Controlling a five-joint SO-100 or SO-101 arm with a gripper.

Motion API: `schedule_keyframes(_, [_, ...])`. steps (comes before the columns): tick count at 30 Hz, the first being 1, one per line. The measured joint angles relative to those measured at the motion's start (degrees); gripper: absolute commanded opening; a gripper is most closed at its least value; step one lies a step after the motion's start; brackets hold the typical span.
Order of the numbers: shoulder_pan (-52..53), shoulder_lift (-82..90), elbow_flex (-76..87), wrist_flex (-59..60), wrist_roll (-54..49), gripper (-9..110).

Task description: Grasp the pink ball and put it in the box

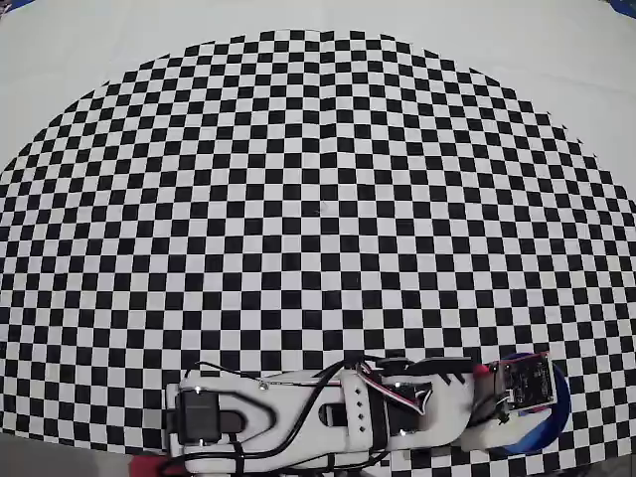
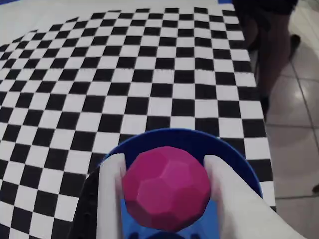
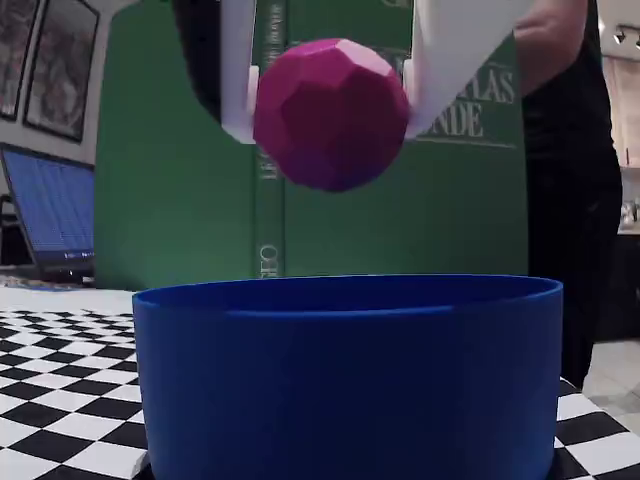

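The pink faceted ball [image 2: 166, 187] is held between my gripper's [image 2: 164, 172] two white fingers [image 2: 112, 189], straight above the round blue box [image 2: 149, 139]. In the fixed view the ball [image 3: 330, 113] hangs well above the box's rim [image 3: 345, 290], gripped from both sides by my gripper [image 3: 330, 105]. In the overhead view the arm [image 1: 328, 412] lies along the bottom edge and covers most of the blue box [image 1: 556, 407] at the lower right; the ball is hidden there.
A checkered black-and-white mat [image 1: 318, 219] covers the table. In the fixed view a green book [image 3: 200, 180] stands behind the box, a laptop screen [image 3: 50, 205] is at the left, and a person in black [image 3: 570, 180] stands at the right. Tiled floor [image 2: 294, 124] lies past the table's right edge.
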Motion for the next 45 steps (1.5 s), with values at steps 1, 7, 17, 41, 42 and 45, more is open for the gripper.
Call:
schedule_keyframes(1, [0.0, 0.0, 0.0, 0.0, 0.0, 0])
schedule_keyframes(7, [0.2, -1.7, 0.0, 0.0, 0.0, 0])
schedule_keyframes(17, [0.2, -3.6, 0.0, 0.0, 0.0, 0])
schedule_keyframes(41, [0.7, -9.1, -0.2, -4.6, 0.0, 0])
schedule_keyframes(42, [0.7, -9.5, -0.2, -4.8, 0.0, 0])
schedule_keyframes(45, [0.7, -10.8, -0.3, -6.1, 0.0, 0])
